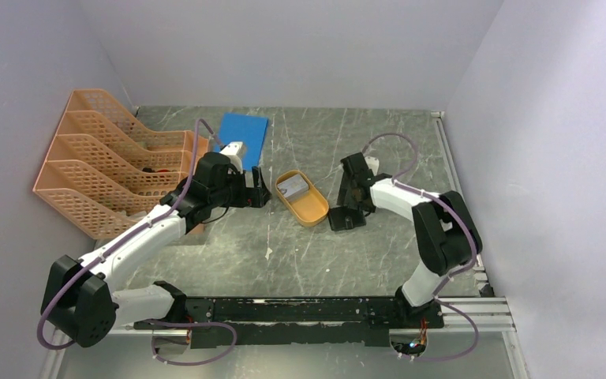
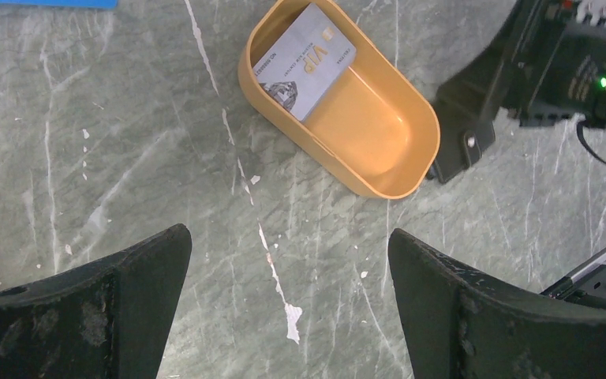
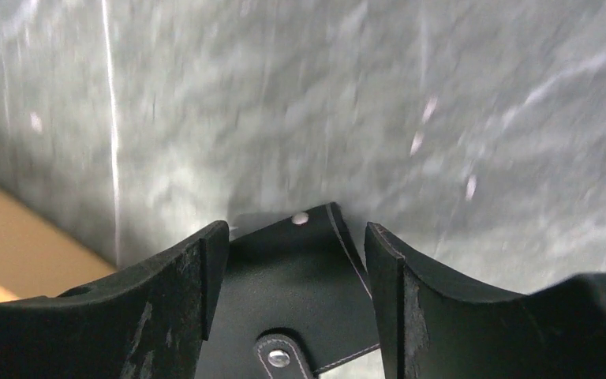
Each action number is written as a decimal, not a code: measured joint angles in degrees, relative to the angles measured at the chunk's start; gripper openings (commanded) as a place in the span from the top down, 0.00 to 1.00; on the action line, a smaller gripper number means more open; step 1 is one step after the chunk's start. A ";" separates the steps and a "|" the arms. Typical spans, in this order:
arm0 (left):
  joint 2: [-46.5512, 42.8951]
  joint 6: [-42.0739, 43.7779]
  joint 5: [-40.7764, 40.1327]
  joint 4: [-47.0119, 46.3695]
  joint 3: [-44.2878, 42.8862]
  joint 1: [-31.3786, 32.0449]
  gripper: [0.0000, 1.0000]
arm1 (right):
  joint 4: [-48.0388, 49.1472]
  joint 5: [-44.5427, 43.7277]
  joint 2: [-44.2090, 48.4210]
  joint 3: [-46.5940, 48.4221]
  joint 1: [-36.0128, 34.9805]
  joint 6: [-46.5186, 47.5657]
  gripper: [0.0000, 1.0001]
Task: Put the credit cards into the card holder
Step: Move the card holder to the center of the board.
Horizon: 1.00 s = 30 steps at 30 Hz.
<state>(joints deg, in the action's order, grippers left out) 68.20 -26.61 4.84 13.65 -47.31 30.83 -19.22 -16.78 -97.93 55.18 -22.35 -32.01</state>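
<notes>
A silvery credit card (image 1: 290, 187) (image 2: 306, 61) printed "VIP" leans in the far end of an orange oval dish (image 1: 313, 213) (image 2: 379, 134). The black card holder (image 1: 346, 219) (image 3: 292, 276) (image 2: 461, 134), closed with a snap strap, sits just right of the dish. My right gripper (image 1: 353, 201) (image 3: 296, 233) is sliding it over the table, its fingers pressed against the holder's two sides. My left gripper (image 1: 257, 192) (image 2: 288, 237) hovers left of the dish, wide open over bare table.
A large blue flat sheet (image 1: 243, 130) lies at the back behind the left gripper. A peach mesh file rack (image 1: 102, 158) fills the left side. Walls close in on both sides, and the arms' mounting rail (image 1: 300, 309) runs along the near edge.
</notes>
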 measured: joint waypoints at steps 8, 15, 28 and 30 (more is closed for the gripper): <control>0.07 0.02 0.37 0.00 0.00 0.00 0.01 | -3.54 2.69 10.27 -9.51 -3.89 -0.04 0.32; 0.26 0.07 0.37 0.00 0.00 0.00 0.01 | -4.76 4.26 14.03 -13.14 -9.86 -0.22 0.32; -0.52 1.90 0.33 -0.07 0.02 3.10 0.01 | -11.52 3.67 30.53 -14.75 -16.11 -6.38 0.16; -0.92 2.36 0.28 -0.09 0.02 4.81 0.01 | -13.00 3.32 34.82 -14.71 -16.13 -9.64 0.15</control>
<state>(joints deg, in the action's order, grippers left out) 67.29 -24.25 5.13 13.56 -47.29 35.64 -32.23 -13.45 -63.11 40.47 -38.48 -41.65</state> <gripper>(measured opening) 0.989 0.828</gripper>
